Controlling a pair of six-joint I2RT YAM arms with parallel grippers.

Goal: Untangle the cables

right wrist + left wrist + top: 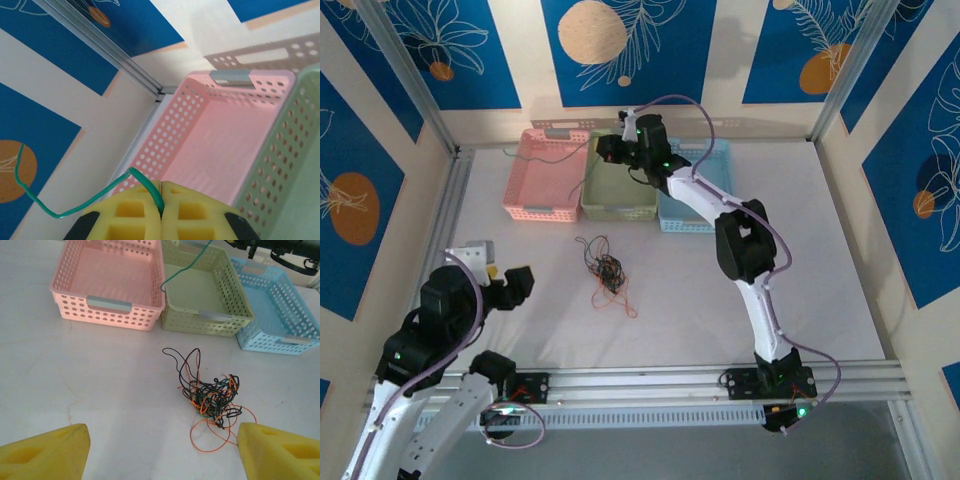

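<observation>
Top view first. The cables (606, 270) sit in one loose knot on the white table (800, 250), a bit left of the middle of the frame, black and orange strands mixed together. Three baskets line the far edge: pink basket (545, 175), green basket (618, 190), blue basket (715, 160). My right gripper (608, 150) is up at the top centre, over the seam between the pink and green ones. My left gripper (498, 270) is at the lower left, well apart from the knot.

Left wrist cam: the two yellow pads (45, 452) sit in the bottom corners with a wide gap, so the left gripper (162, 440) is spread wide with nothing in it. The cables (210, 397) lie right of centre, with an orange loop trailing toward the bottom right pad. I can't tell if it touches. Above, the pink basket (107, 305), green basket (210, 315) and blue basket (280, 340) stand side by side. A green wire (185, 270) hangs from the top edge, over the green basket's near left corner.

Right wrist cam: the right gripper (161, 202) is at the bottom centre with its pads pressed tight together and the green wire (75, 207) pinched in the seam. The wire curls off to the left. The pink basket (170, 135) is underneath, with the green basket (300, 150) at the right edge.
</observation>
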